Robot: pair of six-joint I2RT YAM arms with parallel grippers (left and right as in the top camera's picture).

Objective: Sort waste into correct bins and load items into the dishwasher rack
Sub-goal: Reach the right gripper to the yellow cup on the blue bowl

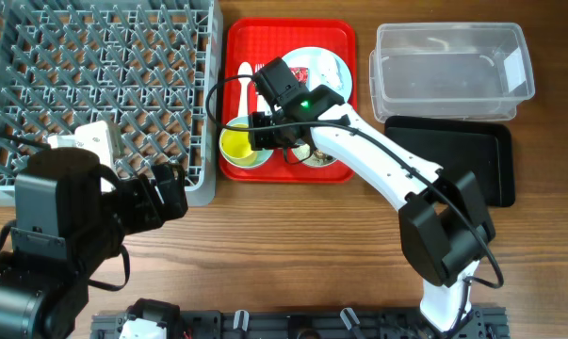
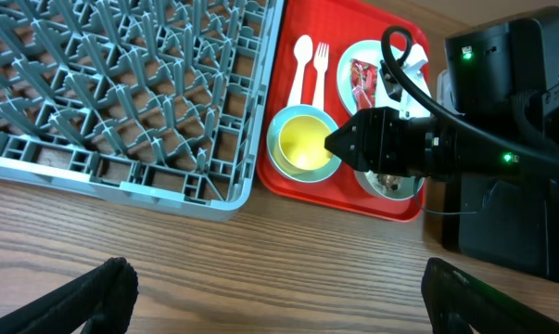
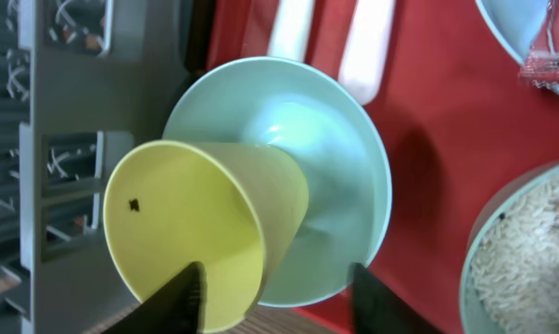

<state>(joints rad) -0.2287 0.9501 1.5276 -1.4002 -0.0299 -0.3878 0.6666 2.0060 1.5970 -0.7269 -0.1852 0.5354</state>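
My right gripper [image 3: 274, 283] hung over the front left corner of the red rectangular plastic serving tray [image 1: 238, 38]. Its two black fingers [image 3: 182, 297] were spread apart and clamped on nothing, one in front of the mouth of the small yellow plastic cup [image 3: 196, 223], the other out past the rim of the mint green round bowl [image 3: 339, 176]. The cup sat tilted inside that bowl, a dark speck on its inner wall. Farther back along the tray's left side, the white plastic spoon [image 2: 304, 56] and fork [image 2: 321, 60] lay side by side. The pale blue round plate [image 2: 358, 51] sat at the tray's back right with the small red printed wrapper [image 2: 364, 79] on it, and the pale blue bowl [image 3: 466, 278] of white rice-like grains [image 3: 529, 260] stood just right of the mint bowl. The large grey plastic dishwasher rack [image 1: 95, 75] stood just beside the tray's left edge, and the clear plastic rectangular tub [image 1: 450, 71] and shallow black rectangular tray [image 1: 472, 155] lay to its right. My left gripper [image 2: 279, 278] hovered over the wooden table [image 1: 293, 235] in front of the tray and to its left, its fingers wide apart and empty.
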